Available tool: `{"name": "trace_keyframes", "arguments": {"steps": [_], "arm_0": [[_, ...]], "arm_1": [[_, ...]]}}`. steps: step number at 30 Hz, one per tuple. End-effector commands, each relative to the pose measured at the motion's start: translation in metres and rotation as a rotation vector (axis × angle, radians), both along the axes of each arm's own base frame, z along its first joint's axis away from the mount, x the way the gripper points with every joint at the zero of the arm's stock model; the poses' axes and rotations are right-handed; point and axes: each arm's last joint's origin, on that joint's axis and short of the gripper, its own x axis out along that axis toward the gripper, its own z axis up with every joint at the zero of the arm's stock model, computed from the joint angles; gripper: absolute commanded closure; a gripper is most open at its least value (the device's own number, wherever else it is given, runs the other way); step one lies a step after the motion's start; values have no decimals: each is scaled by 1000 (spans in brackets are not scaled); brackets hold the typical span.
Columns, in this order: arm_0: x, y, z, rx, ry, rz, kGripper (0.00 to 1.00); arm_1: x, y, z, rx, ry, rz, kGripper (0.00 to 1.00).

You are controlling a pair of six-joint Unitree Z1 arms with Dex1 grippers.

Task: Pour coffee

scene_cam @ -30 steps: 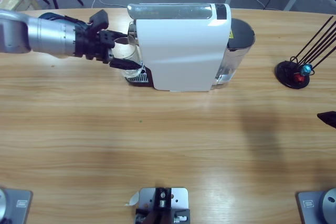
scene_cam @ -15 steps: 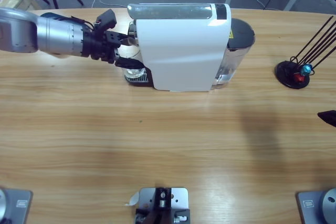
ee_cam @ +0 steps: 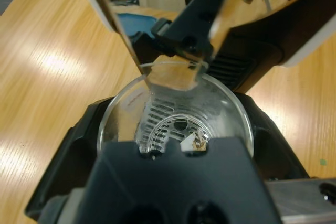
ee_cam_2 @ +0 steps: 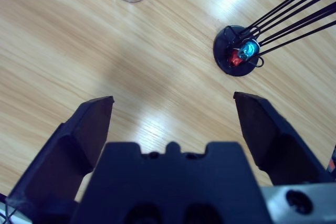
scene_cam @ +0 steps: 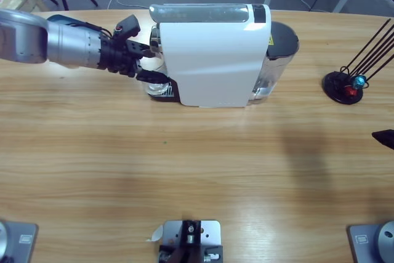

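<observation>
The left gripper (scene_cam: 144,66) holds its 2 fingers clamped around the glass cup (ee_cam: 176,124) under the coffee machine (scene_cam: 212,56) spout, while the right gripper (ee_cam_2: 173,124), well apart, gapes wide.

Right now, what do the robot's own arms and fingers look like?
The left arm is a silver-grey ribbed cylinder with a teal band, ending in a black wrist and the left gripper, with two slim black fingers and a small black block on top. The right gripper has a black notched body and two broad, wedge-shaped matte black fingers.
</observation>
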Motion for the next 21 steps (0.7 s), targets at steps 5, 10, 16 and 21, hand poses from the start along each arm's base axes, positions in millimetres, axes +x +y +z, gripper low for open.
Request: {"name": "trace_keyframes", "arguments": {"steps": [5, 10, 16, 21], "arm_0": [[-1, -2, -15, 6, 60, -12, 0], [-15, 10, -2, -35, 66, -38, 0], [-39, 39, 13, -62, 68, -15, 0], [-44, 53, 19, -47, 43, 39, 0]], "arm_1": [[4, 4, -6, -44, 9, -14, 0], [4, 4, -6, -43, 9, -14, 0], [3, 3, -6, -34, 5, -17, 0], [1, 1, -6, -25, 5, -14, 0]]}}
